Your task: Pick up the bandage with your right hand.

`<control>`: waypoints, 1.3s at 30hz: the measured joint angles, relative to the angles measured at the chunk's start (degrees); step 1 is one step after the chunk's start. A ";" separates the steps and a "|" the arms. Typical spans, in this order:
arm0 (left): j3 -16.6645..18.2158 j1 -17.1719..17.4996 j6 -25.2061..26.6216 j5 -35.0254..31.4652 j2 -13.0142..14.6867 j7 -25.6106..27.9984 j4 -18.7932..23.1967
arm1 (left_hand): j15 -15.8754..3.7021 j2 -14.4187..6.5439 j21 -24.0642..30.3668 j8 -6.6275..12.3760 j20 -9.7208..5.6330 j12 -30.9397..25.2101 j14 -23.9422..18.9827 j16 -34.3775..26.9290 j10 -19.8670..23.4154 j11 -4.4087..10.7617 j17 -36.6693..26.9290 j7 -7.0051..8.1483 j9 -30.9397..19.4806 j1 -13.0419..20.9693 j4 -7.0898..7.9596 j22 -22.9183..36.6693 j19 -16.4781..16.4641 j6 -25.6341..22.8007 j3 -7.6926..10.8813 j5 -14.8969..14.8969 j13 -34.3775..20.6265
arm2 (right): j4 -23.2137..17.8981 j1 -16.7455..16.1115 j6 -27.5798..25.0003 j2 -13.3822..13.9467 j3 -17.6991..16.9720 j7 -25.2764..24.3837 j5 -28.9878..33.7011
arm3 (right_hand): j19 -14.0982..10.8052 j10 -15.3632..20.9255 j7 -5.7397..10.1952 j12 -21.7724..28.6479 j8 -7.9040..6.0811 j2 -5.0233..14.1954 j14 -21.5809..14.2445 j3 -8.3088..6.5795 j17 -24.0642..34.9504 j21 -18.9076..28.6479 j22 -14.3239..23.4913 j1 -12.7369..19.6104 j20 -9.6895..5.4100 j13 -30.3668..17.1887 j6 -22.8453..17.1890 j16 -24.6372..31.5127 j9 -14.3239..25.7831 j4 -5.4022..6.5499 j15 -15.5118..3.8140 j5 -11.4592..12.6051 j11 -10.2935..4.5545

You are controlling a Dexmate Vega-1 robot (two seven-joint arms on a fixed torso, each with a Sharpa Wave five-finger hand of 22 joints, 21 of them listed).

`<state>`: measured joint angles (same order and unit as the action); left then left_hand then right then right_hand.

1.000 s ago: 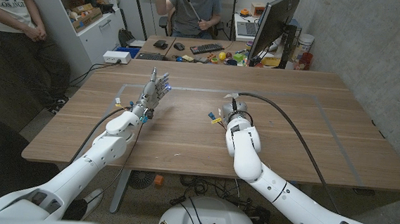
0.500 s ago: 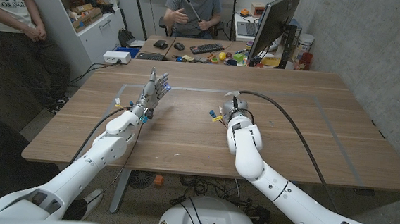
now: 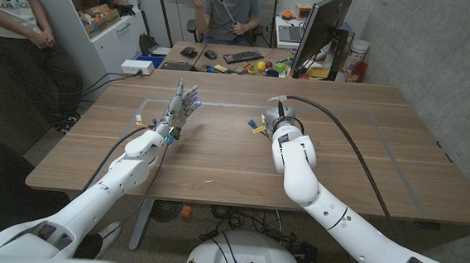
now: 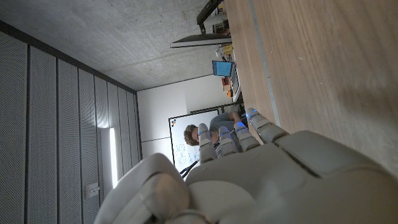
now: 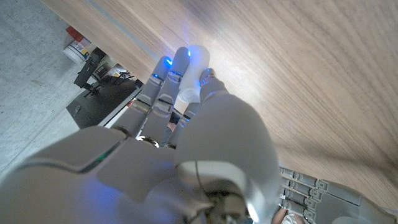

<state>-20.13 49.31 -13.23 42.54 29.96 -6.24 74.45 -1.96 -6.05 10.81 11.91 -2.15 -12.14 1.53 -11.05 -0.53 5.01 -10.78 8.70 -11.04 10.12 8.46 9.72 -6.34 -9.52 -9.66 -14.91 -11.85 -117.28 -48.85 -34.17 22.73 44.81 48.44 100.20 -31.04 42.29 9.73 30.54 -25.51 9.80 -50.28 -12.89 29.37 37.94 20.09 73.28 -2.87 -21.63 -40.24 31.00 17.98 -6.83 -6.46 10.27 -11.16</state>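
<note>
— What kind of room do we see here?
— A lab or office workspace. Beyond the wooden table (image 3: pixel 216 159) we note a far desk (image 3: pixel 223 63) with keyboard (image 3: pixel 242 56) and monitor (image 3: pixel 318 28), a stocked shelf (image 3: pixel 102 10) at far left, and bare concrete wall (image 3: pixel 431 54) at right.

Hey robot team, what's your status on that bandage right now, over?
Left hand open, idle, fingers up. Right hand gripping white bandage against its fingers, close over the table. Nothing in the way.
</note>
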 measured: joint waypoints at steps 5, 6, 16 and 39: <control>-0.16 -0.13 0.13 -0.01 0.00 -0.18 -0.09 | 0.00 0.23 0.00 0.00 0.00 0.00 0.00 0.00 0.00 0.00 0.00 -0.21 0.00 -0.23 0.00 0.00 0.00 -0.21 0.00 0.00 0.00 | -3.65 0.95 2.77 0.14 -1.56 3.06 2.21 | 0.00 0.62 -0.10 0.00 0.00 -0.01 -0.22 0.01 0.25 0.44 0.00 0.00 0.00 -0.07 -0.52 0.00 0.00 -0.01 -0.21 0.00 -0.20; -0.21 -0.16 0.21 -0.02 0.00 -0.22 -0.11 | 0.00 0.23 0.00 0.00 0.00 0.00 0.00 0.00 0.00 0.00 0.00 -0.21 0.00 -0.23 0.00 0.00 0.00 -0.21 0.00 0.00 0.00 | -4.39 1.19 2.77 0.14 -1.93 3.06 2.21 | 0.00 0.63 -0.10 0.00 0.00 -0.01 -0.22 0.01 0.27 0.44 0.00 0.00 0.00 -0.07 -0.52 0.00 0.11 -0.01 -0.22 0.00 -0.18; -0.41 -0.30 0.49 -0.08 0.07 -0.48 -0.16 | 0.00 0.23 0.00 0.00 0.01 0.00 0.00 0.00 -0.01 -0.01 0.00 -0.20 0.00 -0.23 -0.19 0.00 0.00 -0.20 -0.19 -0.39 0.00 | -9.32 3.34 9.68 -0.64 -5.26 8.72 6.68 | 0.20 0.71 0.10 0.30 0.00 -0.24 -0.63 0.01 0.53 1.33 0.10 -0.23 -0.21 -0.06 -0.71 0.00 0.26 -0.01 -0.40 0.00 -0.11; -0.55 -0.23 0.83 -0.24 0.35 -0.49 0.27 | 0.00 0.11 0.00 0.00 0.01 0.00 0.00 0.00 -0.01 -0.01 0.00 -0.20 0.00 -0.33 0.06 0.00 0.01 -0.20 -0.41 -0.39 0.00 | -12.40 3.00 14.91 -2.49 -8.98 10.30 9.28 | 0.93 0.68 0.10 0.29 0.00 -0.32 -1.05 0.02 1.33 2.77 0.27 -0.29 -0.11 -0.01 -0.71 0.00 0.52 -0.02 -0.43 -0.01 -0.11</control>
<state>-20.68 49.08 -12.40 42.30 30.31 -6.73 74.72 -1.96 -5.93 10.81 11.91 -2.14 -12.14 1.53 -11.05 -0.54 5.00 -10.77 8.50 -11.04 9.79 8.52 9.72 -6.33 -9.73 -10.07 -15.30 -11.85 -129.68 -45.86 -19.26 20.24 35.83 58.74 109.48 -30.12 42.97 9.82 30.83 -25.51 9.48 -51.33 -12.88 30.70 40.71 20.35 72.99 -2.97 -21.64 -40.95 30.99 18.50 -6.84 -6.89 10.26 -11.26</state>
